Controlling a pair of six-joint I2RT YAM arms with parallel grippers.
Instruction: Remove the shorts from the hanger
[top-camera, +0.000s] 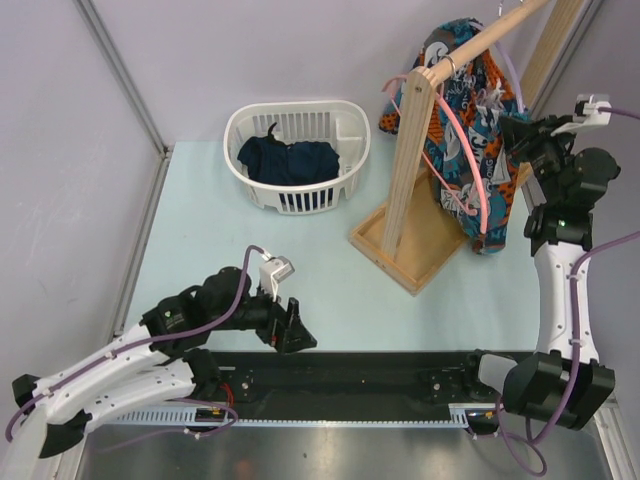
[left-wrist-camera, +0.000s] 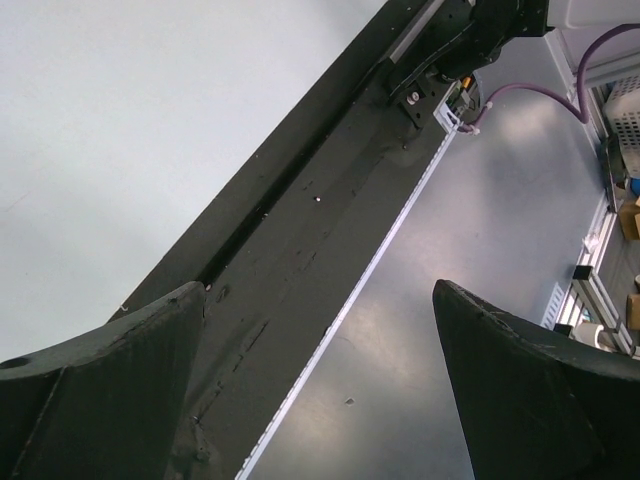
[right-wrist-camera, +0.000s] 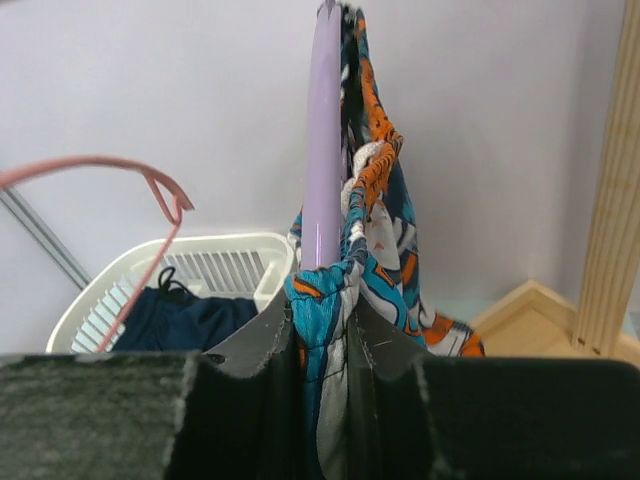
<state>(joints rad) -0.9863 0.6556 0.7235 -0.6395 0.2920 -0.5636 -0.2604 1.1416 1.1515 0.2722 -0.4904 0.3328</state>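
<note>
Left gripper (top-camera: 292, 330): jaws spread wide, holding nothing, low and well apart from the work. Beyond it is a white slatted plastic basket (top-camera: 240, 150) with a soft navy garment (top-camera: 290, 160) inside. Smooth wooden rack (top-camera: 408, 170) and thin pink hanger (right-wrist-camera: 100, 160) to the left of the right gripper (top-camera: 512, 132), whose jaws are pinched on the shorts (right-wrist-camera: 375, 200), slick printed cloth bunched just above them against the glossy lavender hanger (right-wrist-camera: 322, 150). Risk, as judged: because the cloth is gathered round the hanger, a pull may drag the light hanger off the rail, or snag the pink one.

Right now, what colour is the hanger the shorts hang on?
Lavender-purple hanger, clearest in the right wrist view, right beside the shorts.
</note>
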